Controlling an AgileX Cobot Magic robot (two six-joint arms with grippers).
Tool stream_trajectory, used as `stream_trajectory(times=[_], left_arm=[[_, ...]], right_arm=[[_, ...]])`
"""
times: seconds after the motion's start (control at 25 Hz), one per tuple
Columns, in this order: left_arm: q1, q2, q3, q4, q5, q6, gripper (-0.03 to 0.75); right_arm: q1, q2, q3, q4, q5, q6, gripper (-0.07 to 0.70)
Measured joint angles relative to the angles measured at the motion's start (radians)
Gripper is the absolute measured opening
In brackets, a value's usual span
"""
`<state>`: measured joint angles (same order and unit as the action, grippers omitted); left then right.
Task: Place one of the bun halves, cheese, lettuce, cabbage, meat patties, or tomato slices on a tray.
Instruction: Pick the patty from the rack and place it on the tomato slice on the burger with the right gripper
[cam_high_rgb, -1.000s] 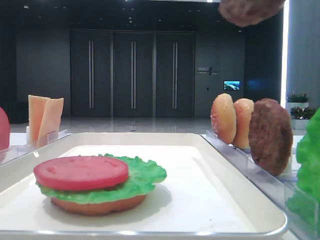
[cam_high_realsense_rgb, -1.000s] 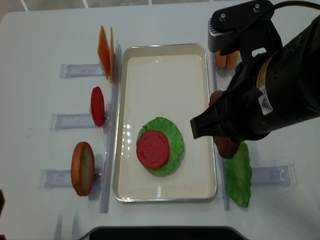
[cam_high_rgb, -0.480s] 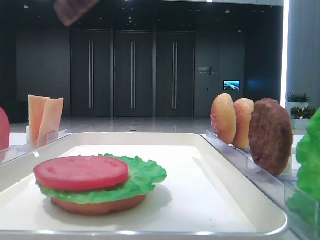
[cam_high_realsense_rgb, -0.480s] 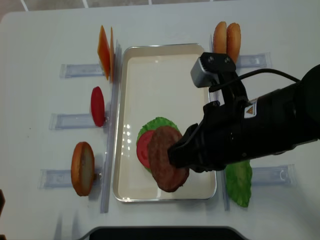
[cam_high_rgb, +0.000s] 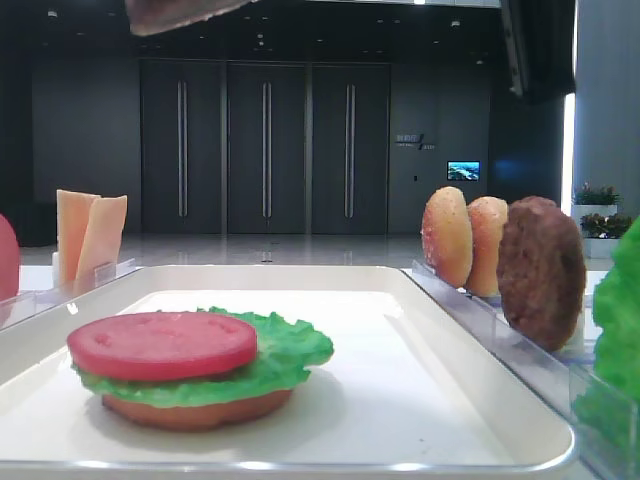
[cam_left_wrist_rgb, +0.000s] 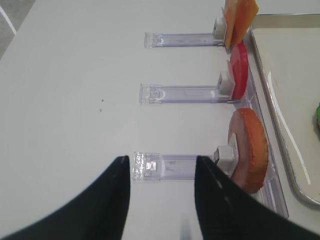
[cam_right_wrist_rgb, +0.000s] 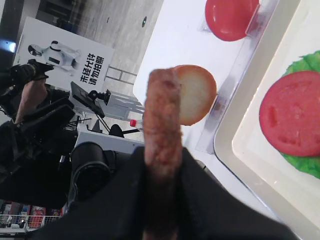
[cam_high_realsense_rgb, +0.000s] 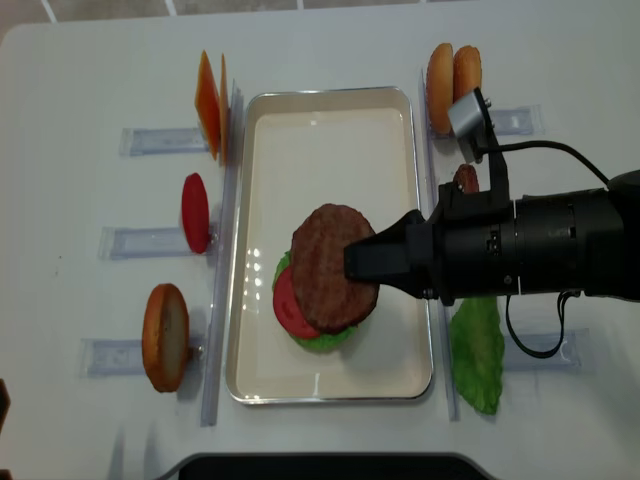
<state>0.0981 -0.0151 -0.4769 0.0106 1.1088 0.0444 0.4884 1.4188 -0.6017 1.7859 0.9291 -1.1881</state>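
Observation:
My right gripper (cam_high_realsense_rgb: 368, 262) is shut on a dark reddish-brown meat patty (cam_high_realsense_rgb: 330, 268). It holds the patty level in the air over the stack on the white tray (cam_high_realsense_rgb: 330, 150). The stack is a tomato slice (cam_high_rgb: 162, 343) on lettuce (cam_high_rgb: 290, 358) on a bottom bun half (cam_high_rgb: 195, 410). In the right wrist view the patty (cam_right_wrist_rgb: 162, 125) stands edge-on between the dark fingers (cam_right_wrist_rgb: 125, 200), and the tomato slice (cam_right_wrist_rgb: 292, 112) lies below. My left gripper (cam_left_wrist_rgb: 161, 160) hangs open near the clear racks (cam_left_wrist_rgb: 172, 166), left of the tray.
Left of the tray, racks hold cheese (cam_high_realsense_rgb: 210, 100), a tomato slice (cam_high_realsense_rgb: 195, 212) and a bun half (cam_high_realsense_rgb: 165, 335). On the right stand two bun halves (cam_high_realsense_rgb: 452, 72), another patty (cam_high_realsense_rgb: 465, 178) and a lettuce leaf (cam_high_realsense_rgb: 478, 350). The right arm's body reaches across the right racks.
The right gripper has carried the patty from above the right racks leftward over the tray. It has turned the patty flatter, above the tomato stack. The left gripper has not moved.

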Motion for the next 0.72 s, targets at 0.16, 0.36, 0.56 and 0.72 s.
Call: stream_trajectory(times=[0.16,0.36,0.56,0.72], left_arm=[[0.000,0.000,0.000,0.000,0.000,0.000,0.328],[0.000,0.000,0.000,0.000,0.000,0.000,0.328],[0.000,0.000,0.000,0.000,0.000,0.000,0.328],[0.000,0.000,0.000,0.000,0.000,0.000,0.328]], right_arm=[[0.000,0.053,0.001,0.009,0.011,-0.033,0.109],[0.000,0.116,0.001,0.012,0.001,-0.041,0.109],[0.004,0.193,-0.029,0.012,-0.024,-0.037,0.109],[0.070,0.238,-0.079,0.014,-0.074,-0.029,0.109]])
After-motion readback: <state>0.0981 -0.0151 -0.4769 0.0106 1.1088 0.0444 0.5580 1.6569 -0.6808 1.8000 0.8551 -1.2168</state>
